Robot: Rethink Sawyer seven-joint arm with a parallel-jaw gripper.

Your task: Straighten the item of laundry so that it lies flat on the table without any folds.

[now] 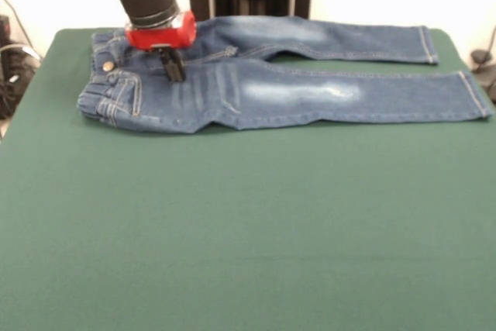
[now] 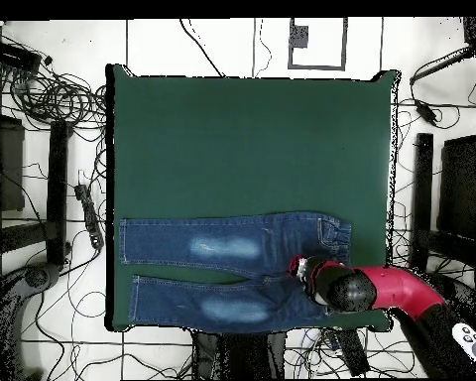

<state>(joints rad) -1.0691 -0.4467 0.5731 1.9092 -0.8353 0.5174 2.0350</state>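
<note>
**Ana:** Front view first: the jeans [image 1: 294,92] lie along the far side of the table [image 1: 248,238], waistband at picture left, both legs running out to the right. How do you think they will handle?

**Ben:** Denim, so I'd judge them soft but with some body. They should drape and slide rather than stretch, and being small they ought to be light enough to drag by one edge. The thick seams, waistband and hems are the firm parts, so those are the places I'd take hold.

**Ana:** And the state of them?

**Ben:** Mostly flat already. The legs part in a narrow V, with green showing between them. The waist end looks bunched and doubled near the pocket and brass button [image 1: 108,65], so any leftover fold is probably there.

**Ana:** Texture?

**Ben:** Mid-blue twill with orange stitching, pale faded patches on each thigh and crease lines by the crotch. The tabletop reads as matte green felt, which likely grips cloth a little.

**Ana:** Where is the gripper [image 1: 172,66]?

**Ben:** Down on the seat area, just right of the button, under a red collar. Its dark fingers stand close together, tips at the fabric. Whether they pinch denim I cannot tell.

**Ana:** Overhead view?

**Ben:** Same story: jeans [image 2: 232,243] near the table's [image 2: 252,139] robot-side edge, arm reaching in from the lower right.
</note>
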